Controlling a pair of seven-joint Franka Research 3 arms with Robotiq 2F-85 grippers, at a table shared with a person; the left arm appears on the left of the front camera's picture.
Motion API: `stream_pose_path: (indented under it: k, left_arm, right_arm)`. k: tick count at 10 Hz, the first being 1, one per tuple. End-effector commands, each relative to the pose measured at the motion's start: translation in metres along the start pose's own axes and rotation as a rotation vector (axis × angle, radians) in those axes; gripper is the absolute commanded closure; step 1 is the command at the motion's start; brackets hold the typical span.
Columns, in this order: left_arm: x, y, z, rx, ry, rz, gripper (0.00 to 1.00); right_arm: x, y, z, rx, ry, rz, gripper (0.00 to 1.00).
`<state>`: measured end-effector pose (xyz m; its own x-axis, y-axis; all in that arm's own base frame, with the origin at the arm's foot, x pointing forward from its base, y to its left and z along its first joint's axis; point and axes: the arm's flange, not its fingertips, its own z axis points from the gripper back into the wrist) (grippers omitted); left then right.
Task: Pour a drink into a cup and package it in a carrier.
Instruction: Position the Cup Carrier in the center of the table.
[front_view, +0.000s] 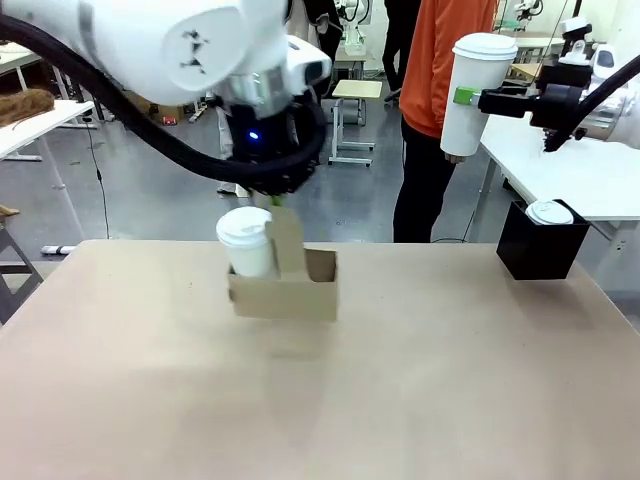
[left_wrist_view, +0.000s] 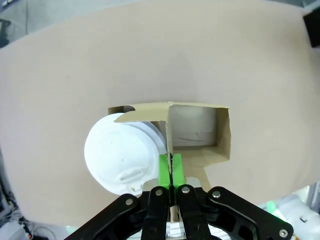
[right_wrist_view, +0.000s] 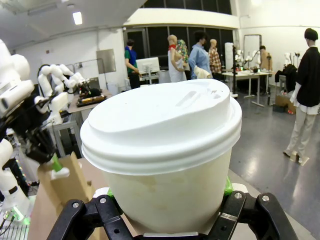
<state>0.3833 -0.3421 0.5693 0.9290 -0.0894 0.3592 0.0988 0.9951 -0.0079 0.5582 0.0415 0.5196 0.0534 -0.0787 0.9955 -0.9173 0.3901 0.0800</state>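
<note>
**Packaging step, both arms engaged.** The left gripper (left_wrist_view: 171, 167) is pinched tight on the handle tab (front_view: 287, 238) of the carrier (front_view: 290, 297). The carrier appears to hang just clear of the table (front_view: 450, 390) (a faint shadow lies beneath it). A seated cup (front_view: 245, 243), lidded, fills one pocket; the empty pocket (left_wrist_view: 195, 131) lies on the other side of the tab. The right gripper (front_view: 470, 97) clasps a second cup (front_view: 478, 75), also lidded, by its wall, high and well apart to the right. Pouring looks finished. The next move likely calls for carrying that cup across and lowering it upright into the free pocket, clear of the tab and the left fingers. Open table lies all round the carrier. The black box (front_view: 540, 255) stands near the far right edge, below the held cup.
</note>
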Motion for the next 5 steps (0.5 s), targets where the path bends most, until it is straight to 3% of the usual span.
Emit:
stream_pose_path:
  k: [1,5]
  left_arm:
    - [-0.002,-0.027,-0.011,-0.005,0.002,0.054,0.98]
    - [-0.016,-0.061,-0.036,0.033,0.033,0.084,0.98]
  right_arm:
    - [0.004,0.001,0.0,0.005,-0.016,0.017,0.2]
    - [0.004,0.001,0.0,0.005,-0.016,0.017,0.2]
